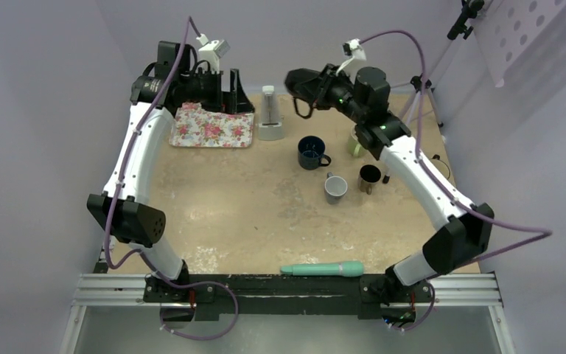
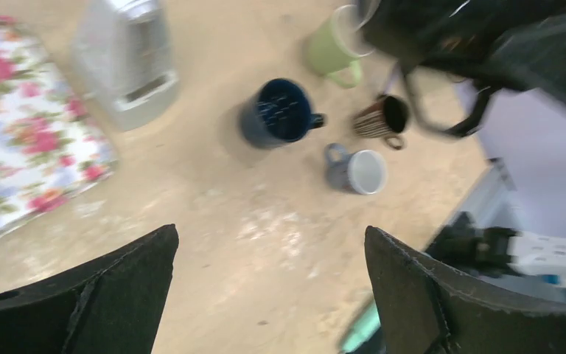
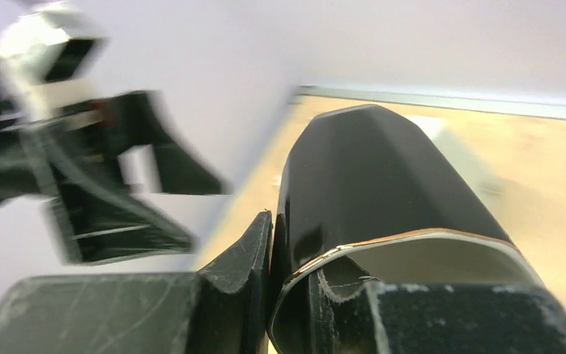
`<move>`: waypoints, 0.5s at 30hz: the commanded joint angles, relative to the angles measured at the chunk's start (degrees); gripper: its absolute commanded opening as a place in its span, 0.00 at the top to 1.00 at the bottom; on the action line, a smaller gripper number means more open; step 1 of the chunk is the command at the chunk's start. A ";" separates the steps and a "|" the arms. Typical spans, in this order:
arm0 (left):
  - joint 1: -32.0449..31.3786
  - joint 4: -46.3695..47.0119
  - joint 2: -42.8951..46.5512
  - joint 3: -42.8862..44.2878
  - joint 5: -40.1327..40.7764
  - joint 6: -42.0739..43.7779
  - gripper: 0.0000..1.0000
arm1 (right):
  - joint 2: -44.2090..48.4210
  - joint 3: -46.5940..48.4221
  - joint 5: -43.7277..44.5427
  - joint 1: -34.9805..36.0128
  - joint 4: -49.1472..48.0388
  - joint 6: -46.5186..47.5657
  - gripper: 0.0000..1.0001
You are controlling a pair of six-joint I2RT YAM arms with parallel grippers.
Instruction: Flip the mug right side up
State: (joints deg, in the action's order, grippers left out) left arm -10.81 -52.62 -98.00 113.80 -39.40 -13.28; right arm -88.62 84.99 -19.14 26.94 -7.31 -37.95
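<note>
Item: black mug [image 1: 306, 82], white inside. Held clear of the table [image 1: 228, 214] at 12 o'clock, lying sideways, base towards 9 o'clock, handle hanging down.
Right gripper [image 3: 289, 254]: clamped on the mug's rim, one finger inside, one outside.
Left gripper [image 2: 269, 236]: jaws wide, holding nothing, at 11 o'clock above the floral tray [image 1: 214, 127].
On the table, 1 to 2 o'clock: blue mug [image 1: 311, 151], grey mug [image 1: 335, 189], brown mug [image 1: 369, 177], green mug [image 2: 328, 48].
</note>
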 commanded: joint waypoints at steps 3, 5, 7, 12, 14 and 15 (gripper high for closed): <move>0.57 -7.10 4.52 0.32 20.92 17.90 0.00 | 6.99 7.77 35.83 -3.32 41.97 22.21 1.00; 0.52 -7.10 4.65 -0.84 23.30 18.71 0.00 | 6.76 8.44 40.90 -4.81 52.00 21.19 1.00; 0.52 -7.04 4.64 -1.86 24.77 18.79 0.00 | 7.19 6.81 43.83 -6.88 59.06 19.36 1.00; 0.53 -6.88 4.51 -3.43 25.98 19.00 0.00 | 12.20 -4.18 38.96 -16.04 61.45 17.17 1.00; 0.53 -6.76 4.44 -4.02 26.59 19.03 0.00 | 12.43 -8.97 36.83 -20.86 60.75 16.93 1.00; 0.53 -6.70 4.53 -4.41 26.95 19.03 0.00 | 12.19 -10.69 35.88 -22.55 60.21 16.73 1.00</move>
State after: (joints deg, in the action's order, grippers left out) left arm -10.52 -59.61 -94.80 110.17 -15.38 4.12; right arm -80.12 78.81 16.80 10.72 51.48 -21.04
